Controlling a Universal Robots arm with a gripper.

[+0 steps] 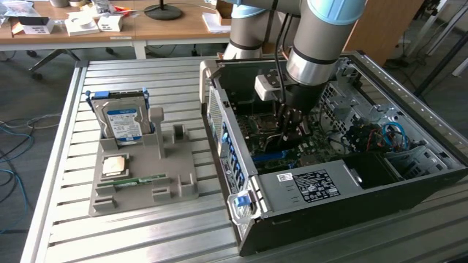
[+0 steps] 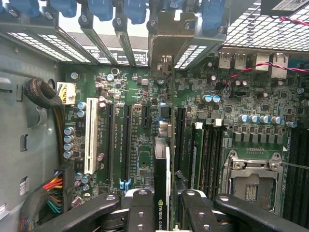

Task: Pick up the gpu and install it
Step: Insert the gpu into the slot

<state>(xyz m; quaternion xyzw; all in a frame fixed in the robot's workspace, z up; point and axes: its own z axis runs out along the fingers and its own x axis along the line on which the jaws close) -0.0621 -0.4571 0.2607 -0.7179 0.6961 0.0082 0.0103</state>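
Right now the gripper is reaching down into the open case, with its fingers part-closed and pinching the gpu from both sides. The gpu is standing on edge over the motherboard, running between two long black slots toward the rear openings, where its bracket is pointing. In the exterior view the gripper is sitting deep among the boards, and the tray outside is holding the hard drive and a memory stick. Whether the card's lower edge is touching a slot, I cannot tell.

The likeliest trouble looks like misalignment: if the card is sitting slightly aside of its slot, pressing down would be driving the edge into bare board or the small capacitors nearby. A tilt in the pinch would be seating one end first and jamming it. The bracket could also be catching on the rear frame rather than sliding into its opening.
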